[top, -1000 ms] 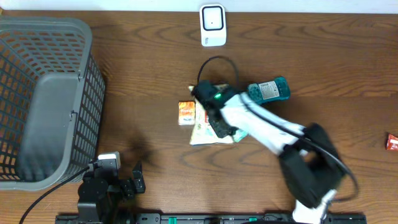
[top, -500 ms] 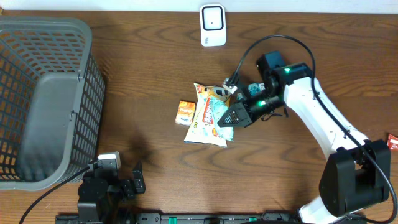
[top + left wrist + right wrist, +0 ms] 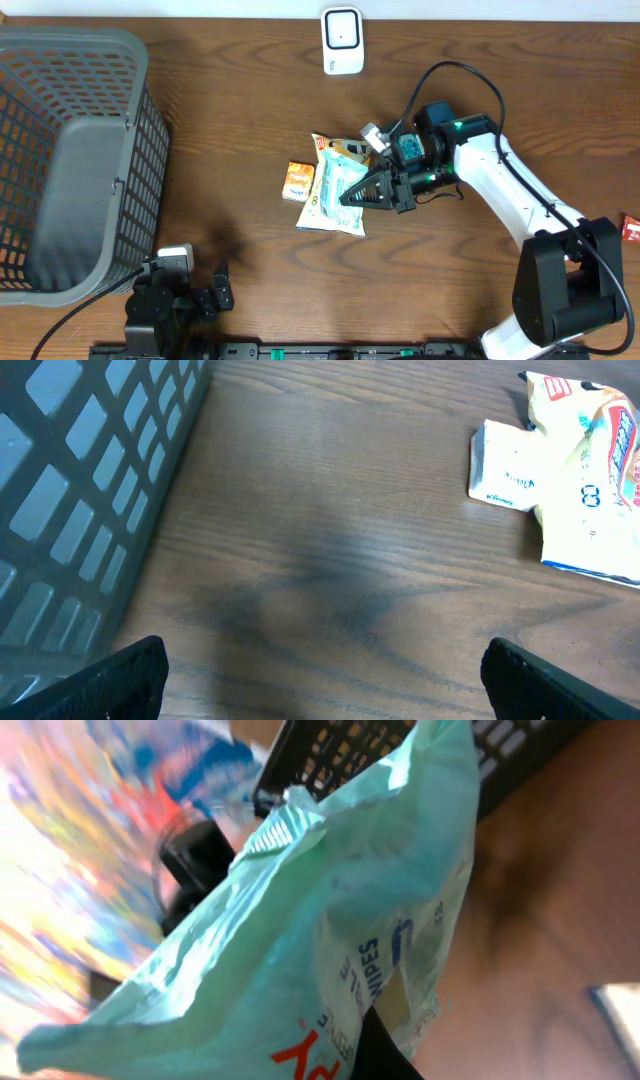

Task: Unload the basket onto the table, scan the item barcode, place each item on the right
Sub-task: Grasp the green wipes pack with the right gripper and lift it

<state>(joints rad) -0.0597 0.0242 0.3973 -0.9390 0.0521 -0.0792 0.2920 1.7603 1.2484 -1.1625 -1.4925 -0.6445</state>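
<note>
My right gripper (image 3: 362, 193) is shut on a pale green wipes packet (image 3: 343, 181) over the middle of the table. The packet hangs above a cream snack bag (image 3: 325, 208). In the right wrist view the packet (image 3: 300, 940) fills most of the frame, with one black fingertip (image 3: 385, 1048) against its lower edge. No barcode shows on it. A white scanner (image 3: 342, 41) stands at the far edge of the table. My left gripper (image 3: 325, 690) rests open and empty near the front left, by the basket.
A grey mesh basket (image 3: 75, 160) stands at the left. A small orange box (image 3: 297, 181) lies beside the snack bag. A teal bottle (image 3: 410, 147) is mostly hidden by my right arm. A small red item (image 3: 630, 228) lies at the right edge.
My right arm has swung round to reach in from the right, and its gripper has edged left and risen with the packet. The snack bag has shifted a little. The left arm is still.
</note>
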